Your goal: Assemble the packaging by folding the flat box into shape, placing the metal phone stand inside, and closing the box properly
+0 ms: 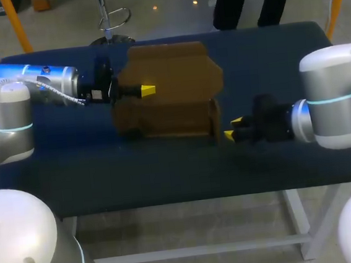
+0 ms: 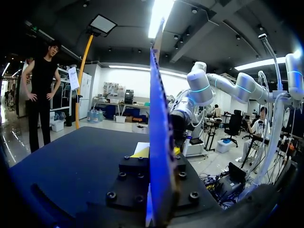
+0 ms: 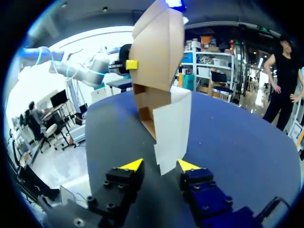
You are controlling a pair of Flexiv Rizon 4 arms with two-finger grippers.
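1. The cardboard box (image 1: 162, 117) stands half folded in the middle of the table (image 1: 167, 169). Its upper panel (image 1: 176, 69) rises at the far side, and its right end is open.
2. Our left gripper (image 1: 147, 90) is closed on that upper panel. In the left wrist view the board runs edge-on between the two fingers, and each finger is pressed against it from its own side.
3. Our right gripper (image 3: 160, 165) is at the right end of the box with its fingers spread. The pale end flap (image 3: 172, 128) hangs down between the tips, and neither tip seems to touch it.
4. We judge the box to be light and thin. It is stiff across a panel but weak at the creases, so it will slide or tip on the cloth if we push it from one side only.
5. It is best to hold it on a flat panel away from the creases, as the left gripper does. A flap should be pinched or pushed near its free edge, where it turns easily.
6. A hard squeeze could dent the board.
7. We cannot see the metal phone stand in any view.
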